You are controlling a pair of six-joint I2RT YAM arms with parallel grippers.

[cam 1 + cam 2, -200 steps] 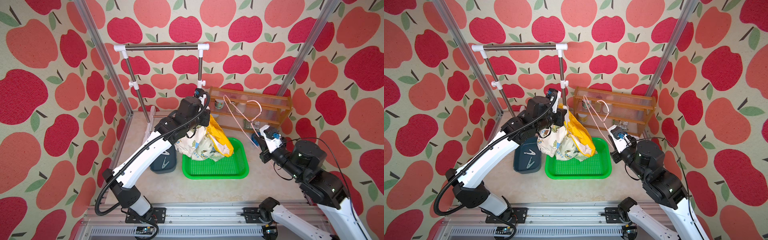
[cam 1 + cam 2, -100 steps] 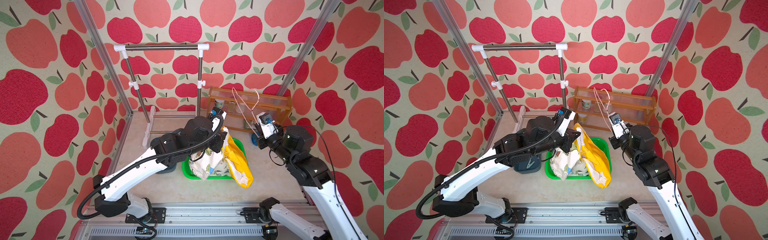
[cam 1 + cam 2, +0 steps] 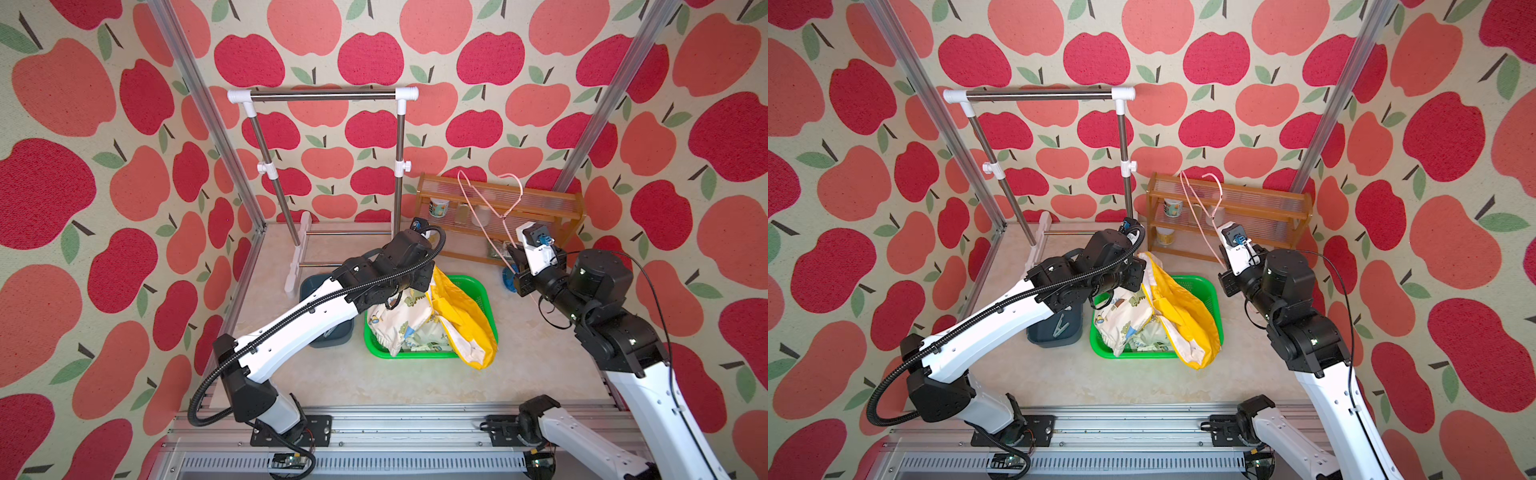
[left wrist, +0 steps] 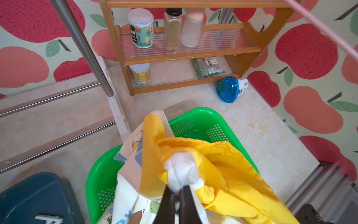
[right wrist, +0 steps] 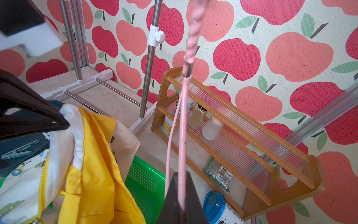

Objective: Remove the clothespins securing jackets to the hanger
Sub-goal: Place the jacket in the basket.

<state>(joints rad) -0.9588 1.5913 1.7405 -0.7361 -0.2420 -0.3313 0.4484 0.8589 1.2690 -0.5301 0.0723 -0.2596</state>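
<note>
While the left hand (image 4: 176,189) clenches the cream dinosaur-print jacket (image 3: 399,328) and the right hand (image 5: 181,180) the bare pale-pink wire hanger (image 5: 183,116), unpinning seems done, so releasing comes next.

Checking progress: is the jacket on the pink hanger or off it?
Off: right gripper holds the bare hanger, left gripper holds the jacket over the basket.

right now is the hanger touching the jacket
Apart. The right wrist view shows bare basket between the hanger and the jacket.
</note>
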